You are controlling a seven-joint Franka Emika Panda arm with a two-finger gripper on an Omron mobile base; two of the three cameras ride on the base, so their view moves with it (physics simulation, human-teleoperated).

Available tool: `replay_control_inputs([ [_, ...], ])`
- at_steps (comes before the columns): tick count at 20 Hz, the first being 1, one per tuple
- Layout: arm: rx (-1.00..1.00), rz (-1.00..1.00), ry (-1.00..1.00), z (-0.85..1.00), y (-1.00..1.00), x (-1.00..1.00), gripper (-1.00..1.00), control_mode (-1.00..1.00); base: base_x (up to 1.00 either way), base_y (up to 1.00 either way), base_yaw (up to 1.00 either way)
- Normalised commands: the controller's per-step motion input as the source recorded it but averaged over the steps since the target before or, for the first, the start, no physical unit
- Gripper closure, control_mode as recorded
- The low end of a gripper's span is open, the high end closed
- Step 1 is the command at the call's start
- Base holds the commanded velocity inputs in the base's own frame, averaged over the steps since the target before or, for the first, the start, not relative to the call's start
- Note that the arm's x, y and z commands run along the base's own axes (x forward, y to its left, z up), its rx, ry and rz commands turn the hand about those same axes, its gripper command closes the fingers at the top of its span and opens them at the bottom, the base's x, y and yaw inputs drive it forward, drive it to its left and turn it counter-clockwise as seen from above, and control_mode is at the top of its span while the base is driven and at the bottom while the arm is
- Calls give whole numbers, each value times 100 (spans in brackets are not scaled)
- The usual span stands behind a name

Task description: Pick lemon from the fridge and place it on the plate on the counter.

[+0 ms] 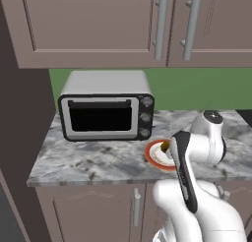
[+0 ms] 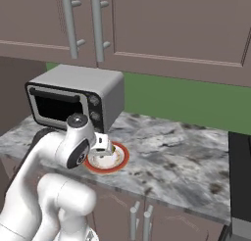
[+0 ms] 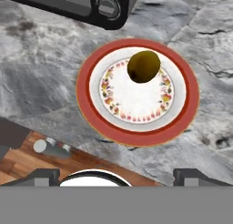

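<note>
The dark yellow-olive lemon (image 3: 144, 66) lies on the white plate with the orange-red rim (image 3: 136, 134), toward its far side and free of any grip. The plate (image 1: 153, 156) (image 2: 119, 161) sits on the marbled counter (image 1: 93, 157) (image 2: 171, 152) just in front of the toaster oven. My gripper (image 3: 120, 176) hangs above the plate's near edge, open, with its fingertips (image 3: 45, 175) spread wide and nothing between them. In the left base view a sliver of the lemon (image 1: 165, 146) peeks out beside my arm. The fridge is out of view.
A grey toaster oven (image 1: 106, 105) (image 2: 73, 95) stands on the counter close behind the plate. Brown wall cabinets (image 1: 98, 24) hang above. Brown base cabinet doors with metal handles (image 3: 52, 148) lie below the counter edge. A dark appliance (image 2: 240, 176) borders the counter at the right.
</note>
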Motion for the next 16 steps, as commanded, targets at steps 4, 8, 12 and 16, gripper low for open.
replay_control_inputs([
  [4,-18,-1,-22,42,40,-48,-100,-100,0,0,0],
  [8,-18,0,-20,36,33,-48,-100,-100,0,0,0],
  [12,-21,0,-21,15,32,-46,-100,-100,0,0,0],
  [16,-20,0,-25,9,29,-50,-100,-100,0,0,0],
])
